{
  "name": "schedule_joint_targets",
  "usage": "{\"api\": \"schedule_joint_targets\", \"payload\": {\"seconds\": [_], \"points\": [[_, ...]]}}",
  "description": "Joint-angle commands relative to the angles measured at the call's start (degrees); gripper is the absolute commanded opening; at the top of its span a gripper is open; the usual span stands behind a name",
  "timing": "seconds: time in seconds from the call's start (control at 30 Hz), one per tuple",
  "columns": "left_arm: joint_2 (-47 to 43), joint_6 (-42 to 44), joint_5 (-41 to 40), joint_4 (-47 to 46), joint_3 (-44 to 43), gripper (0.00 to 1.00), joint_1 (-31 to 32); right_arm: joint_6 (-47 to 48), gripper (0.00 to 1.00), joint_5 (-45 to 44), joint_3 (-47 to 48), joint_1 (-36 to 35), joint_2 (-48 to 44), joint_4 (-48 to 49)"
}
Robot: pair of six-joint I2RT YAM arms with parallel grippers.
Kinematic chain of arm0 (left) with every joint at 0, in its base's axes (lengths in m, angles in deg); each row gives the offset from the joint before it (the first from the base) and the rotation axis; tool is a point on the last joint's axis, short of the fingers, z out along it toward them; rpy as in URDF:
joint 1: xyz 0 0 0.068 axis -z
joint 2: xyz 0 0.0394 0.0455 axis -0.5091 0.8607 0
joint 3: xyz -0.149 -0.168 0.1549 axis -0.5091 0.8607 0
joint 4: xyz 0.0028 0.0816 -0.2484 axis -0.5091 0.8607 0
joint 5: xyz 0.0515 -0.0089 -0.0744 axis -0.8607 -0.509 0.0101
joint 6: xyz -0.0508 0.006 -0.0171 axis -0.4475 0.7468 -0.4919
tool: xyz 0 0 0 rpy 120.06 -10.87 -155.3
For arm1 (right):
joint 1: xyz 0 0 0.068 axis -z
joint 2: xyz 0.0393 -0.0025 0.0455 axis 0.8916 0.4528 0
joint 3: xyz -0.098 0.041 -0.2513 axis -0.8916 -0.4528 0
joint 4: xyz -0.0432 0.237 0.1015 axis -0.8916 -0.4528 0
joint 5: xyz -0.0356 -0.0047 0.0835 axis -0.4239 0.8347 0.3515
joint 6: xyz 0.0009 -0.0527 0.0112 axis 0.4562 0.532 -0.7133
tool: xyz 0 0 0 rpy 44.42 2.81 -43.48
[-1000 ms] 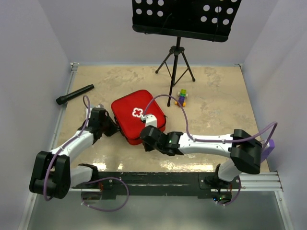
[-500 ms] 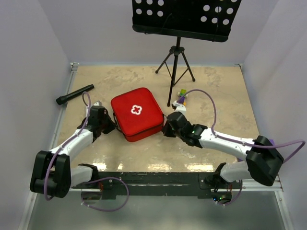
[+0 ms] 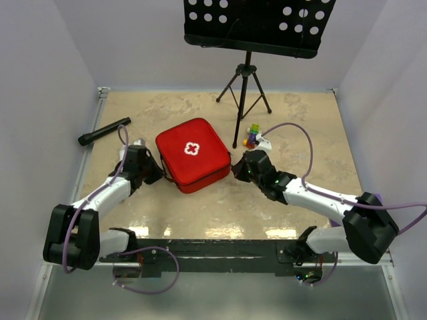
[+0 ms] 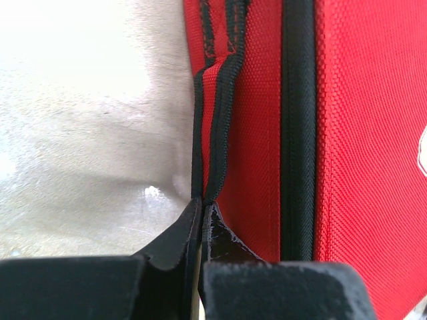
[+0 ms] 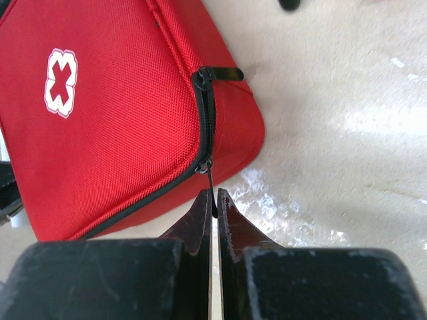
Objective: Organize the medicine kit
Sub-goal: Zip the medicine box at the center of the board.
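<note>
The medicine kit [image 3: 193, 152] lies shut on the table, a red fabric case with a white cross [image 5: 60, 81] on its lid. My left gripper [image 3: 155, 173] is at its left side, shut on a red strap with black edging [image 4: 215, 127]; the jaws [image 4: 202, 205] pinch the strap partway along. My right gripper [image 3: 235, 171] is at the kit's right corner. Its jaws [image 5: 213, 200] are shut on a thin black zip pull [image 5: 211, 183] at the end of the black zip line. A second zip pull [image 5: 219, 73] lies flat just beyond. The kit's contents are hidden.
A black flashlight [image 3: 104, 131] lies at the far left near the wall. A music stand's tripod [image 3: 245, 93] stands just behind the kit, with a small coloured block toy [image 3: 252, 136] by its foot. White walls close in the table on three sides.
My right gripper has swung from the kit's near edge round to its right corner with the zip pull. The kit has shifted slightly away and turned. The left gripper holds still.
</note>
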Motion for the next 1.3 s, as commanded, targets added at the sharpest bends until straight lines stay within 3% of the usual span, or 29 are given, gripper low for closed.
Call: {"api": "schedule_joint_targets", "payload": {"seconds": [0.0,0.33,0.53,0.57,0.67,0.73,0.8,0.97,1.07,1.2,1.27], "points": [[1.35,5.36,-8.41,4.36,0.64,0.00,-0.80,3.28,0.00,-18.19,3.15,3.17,0.74,1.76],[1.35,6.50,-9.46,5.24,0.46,0.00,0.88,4.70,0.00,-25.31,7.73,3.43,11.99,3.34],[1.44,8.08,-7.19,4.63,0.02,0.00,1.14,6.01,0.00,-19.89,7.91,3.70,11.75,3.60],[1.27,8.26,-6.39,4.37,0.19,0.00,1.31,6.36,0.04,-18.05,7.21,3.70,10.61,3.86],[1.44,8.62,-4.46,3.75,0.20,0.00,2.19,6.89,0.37,-14.69,4.22,3.61,5.17,4.74],[1.27,8.00,-4.19,4.01,0.28,0.00,2.81,6.45,0.52,-12.15,2.73,3.61,2.18,4.92],[0.83,7.39,-3.75,3.75,0.55,0.00,3.25,6.10,0.59,-10.56,1.58,3.61,-0.55,4.57],[-2.24,6.16,-0.77,2.69,2.22,0.02,3.42,6.71,0.61,-6.52,0.35,3.26,-6.09,4.04],[-6.45,5.63,0.55,3.04,3.27,0.21,3.51,7.68,0.61,-4.94,-0.27,2.12,-9.34,4.48],[-13.56,5.10,0.12,6.46,3.01,0.59,3.95,8.30,0.61,-4.40,-0.88,0.62,-12.25,3.78],[-17.26,4.66,-0.58,8.92,2.66,0.72,4.04,8.30,0.61,-4.23,-1.41,0.36,-12.95,3.60]]}}
